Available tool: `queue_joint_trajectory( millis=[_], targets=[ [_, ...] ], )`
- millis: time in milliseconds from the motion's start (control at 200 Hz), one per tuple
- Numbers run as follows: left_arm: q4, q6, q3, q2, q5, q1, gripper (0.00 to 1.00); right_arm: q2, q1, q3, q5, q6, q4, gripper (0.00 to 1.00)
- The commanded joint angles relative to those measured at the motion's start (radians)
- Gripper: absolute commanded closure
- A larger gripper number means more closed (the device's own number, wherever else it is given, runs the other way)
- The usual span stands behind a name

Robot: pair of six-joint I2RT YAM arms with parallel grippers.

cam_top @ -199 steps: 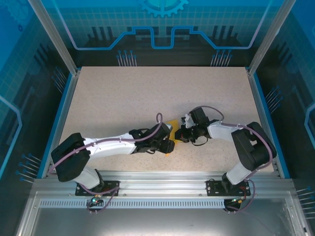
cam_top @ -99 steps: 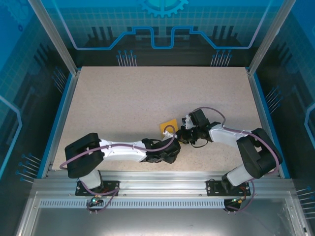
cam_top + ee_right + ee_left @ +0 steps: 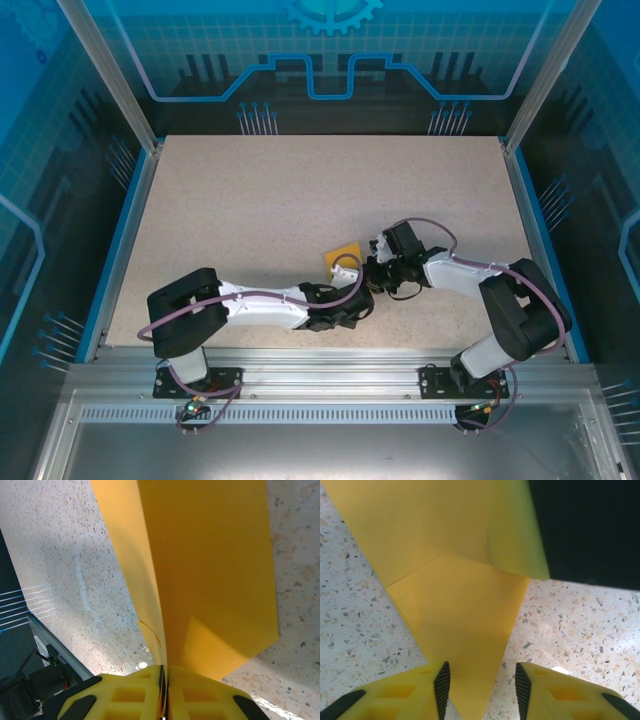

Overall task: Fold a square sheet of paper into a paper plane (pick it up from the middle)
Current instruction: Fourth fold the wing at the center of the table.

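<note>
Speckled table (image 3: 250, 200) is shared by two grippers and one folded yellow paper (image 3: 343, 255), found near the front middle. The paper is pinched tight by the right gripper (image 3: 164, 672). Its pointy tip is framed by the left gripper (image 3: 482, 680), whose two fingers are held apart.

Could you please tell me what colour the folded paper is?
Plain orange-yellow with no markings; the paper shows best in the right wrist view.
</note>
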Motion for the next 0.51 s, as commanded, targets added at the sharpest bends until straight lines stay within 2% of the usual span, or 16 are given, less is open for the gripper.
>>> queue_joint_trajectory(
  millis=[0, 500],
  targets=[
    [-0.032, -0.038, 0.018, 0.011, -0.049, -0.012, 0.61, 0.014, 0.015, 0.032, -0.002, -0.007, -0.029, 0.90],
    [-0.066, -0.071, 0.024, 0.027, -0.082, -0.021, 0.76, 0.020, 0.015, 0.047, 0.007, -0.014, -0.053, 0.88]
  ],
)
